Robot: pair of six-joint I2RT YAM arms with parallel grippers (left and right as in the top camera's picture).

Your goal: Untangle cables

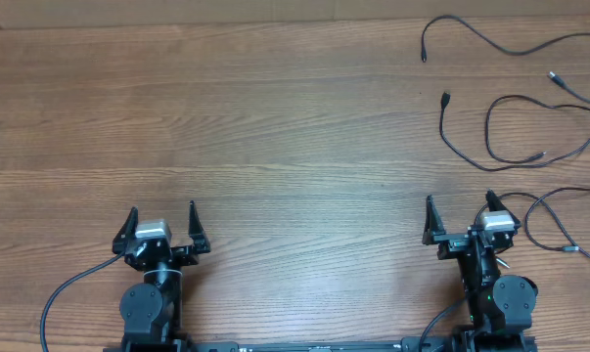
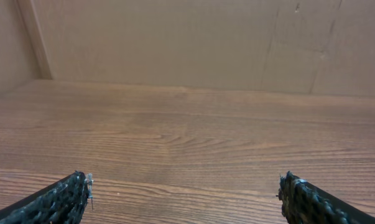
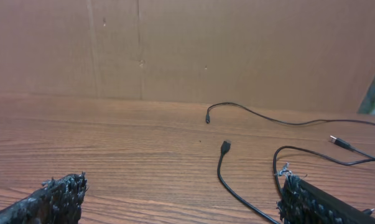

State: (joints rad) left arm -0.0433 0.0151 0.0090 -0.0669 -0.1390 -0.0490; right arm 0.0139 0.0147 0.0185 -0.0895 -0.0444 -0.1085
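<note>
Wooden table (image 1: 275, 127) seen from above. The cables (image 1: 488, 132) lie at the far right as loose, spread-out strands, one curling in a wide loop; the untangling looks mostly done. Left pincer (image 1: 162, 207) and right pincer (image 1: 460, 198) sit at the near edge, both released and empty.

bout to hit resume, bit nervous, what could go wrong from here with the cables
The looped cable lies beside the open right gripper, so moving out could snag it. Other strands run off the overhead view's right side; pulling may drag unseen parts. The left gripper sits far from every cable, so reach looks doubtful.
</note>
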